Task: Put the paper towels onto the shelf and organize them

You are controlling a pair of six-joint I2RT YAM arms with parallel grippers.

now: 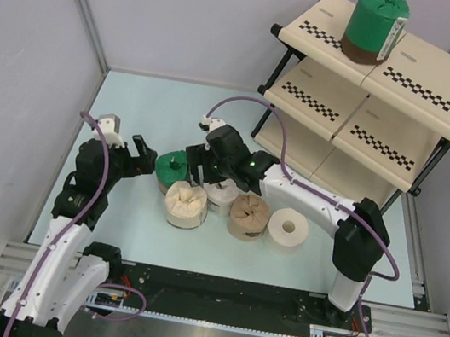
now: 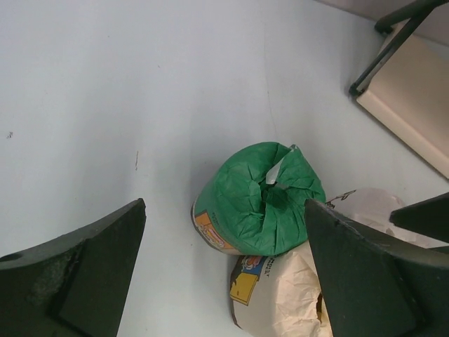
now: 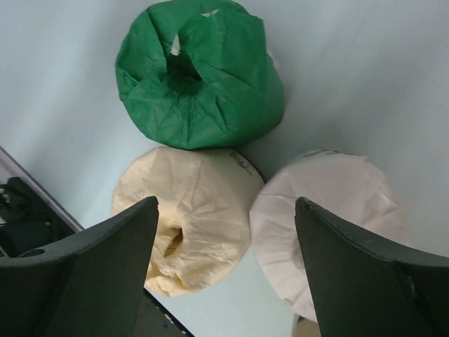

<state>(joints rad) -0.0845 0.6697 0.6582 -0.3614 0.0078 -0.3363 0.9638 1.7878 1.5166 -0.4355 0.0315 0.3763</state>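
**Two spread grippers, one crowded cluster: where the pick may fail**

Right gripper, jaws wide apart and holding nothing, hangs above three touching rolls: a green-wrapped paper towel roll, a cream-wrapped roll and a white-wrapped roll. Left gripper, also spread and empty, faces the same green roll from the other side. Likely hazards:

- A descending finger may wedge between neighbours and topple one, since no gaps separate them.
- The two grippers may collide.
- Soft wrapping may slip under a shallow pinch.

A tan-wrapped roll and a bare white roll with a centre hole sit beside the cluster on the pale blue table. A second green-wrapped roll stands on the top tier of the beige-panelled shelf; the lower tiers appear unfilled.
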